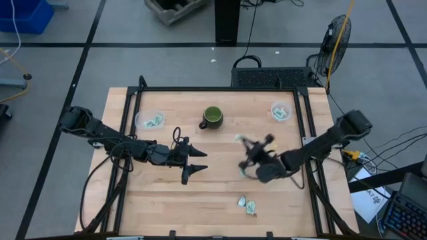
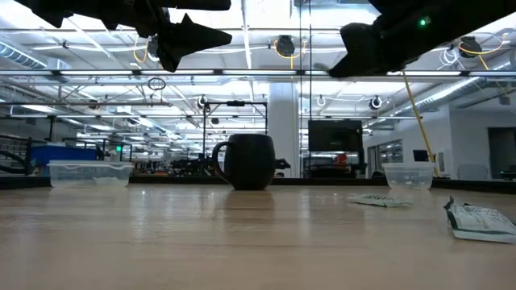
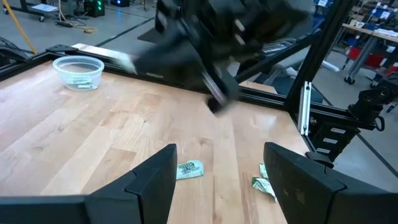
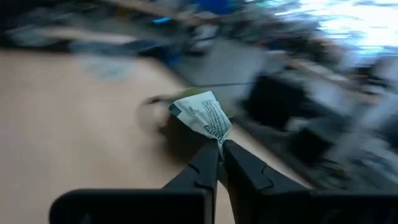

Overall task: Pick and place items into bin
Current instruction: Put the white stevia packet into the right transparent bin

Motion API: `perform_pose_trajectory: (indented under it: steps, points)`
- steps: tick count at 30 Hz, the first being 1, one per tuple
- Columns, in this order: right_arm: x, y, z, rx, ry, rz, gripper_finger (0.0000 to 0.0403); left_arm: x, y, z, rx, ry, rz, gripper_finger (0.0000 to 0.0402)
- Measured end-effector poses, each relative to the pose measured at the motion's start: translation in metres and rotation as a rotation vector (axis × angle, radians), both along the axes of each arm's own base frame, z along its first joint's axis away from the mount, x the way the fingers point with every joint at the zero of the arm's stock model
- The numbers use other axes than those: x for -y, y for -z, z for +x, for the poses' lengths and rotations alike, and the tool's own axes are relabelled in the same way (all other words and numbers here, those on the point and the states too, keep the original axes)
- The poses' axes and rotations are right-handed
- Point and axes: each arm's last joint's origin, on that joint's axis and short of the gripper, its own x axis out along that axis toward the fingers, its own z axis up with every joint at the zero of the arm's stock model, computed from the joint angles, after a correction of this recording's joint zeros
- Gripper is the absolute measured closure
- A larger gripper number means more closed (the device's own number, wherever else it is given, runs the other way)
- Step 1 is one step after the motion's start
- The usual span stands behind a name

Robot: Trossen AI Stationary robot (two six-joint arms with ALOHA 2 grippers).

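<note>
Dark mug (image 2: 247, 161) centre; clear bins (image 2: 89, 172) (image 2: 409, 175) flanking; packets (image 2: 481, 221) right.

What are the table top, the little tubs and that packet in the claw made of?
Table top: pale wood, slightly glossy, with visible grain and plank seams. Tubs: see-through, probably thin plastic. Packet pinched in the right gripper: crinkled printed wrapper, likely foil or film.

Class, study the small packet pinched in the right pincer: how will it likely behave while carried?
The packet looks thin and crinkled, so probably floppy and very light. The right pincer holds only its corner, so it may flap or slip. Likely not fragile.
</note>
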Motion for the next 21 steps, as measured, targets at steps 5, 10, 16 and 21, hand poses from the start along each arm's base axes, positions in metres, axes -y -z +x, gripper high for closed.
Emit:
perform_pose_trajectory:
  steps: [5,10,16,21]
  points:
    - [0.034,-0.011,-0.025,0.085,0.199,-0.048,0.0388,0.000,0.000,0.000,0.000,0.000,-0.001,0.0158]
    - [0.076,-0.010,-0.046,0.157,0.354,-0.013,0.0388,0.000,0.000,0.000,0.000,0.000,-0.002,0.0158]
    - [0.119,0.013,-0.078,0.251,0.520,0.058,0.0387,0.000,0.000,0.000,0.001,0.000,0.000,0.0158]
    - [0.141,0.037,-0.099,0.271,0.532,0.197,0.0387,0.000,0.000,0.000,0.001,0.001,0.003,0.0158]
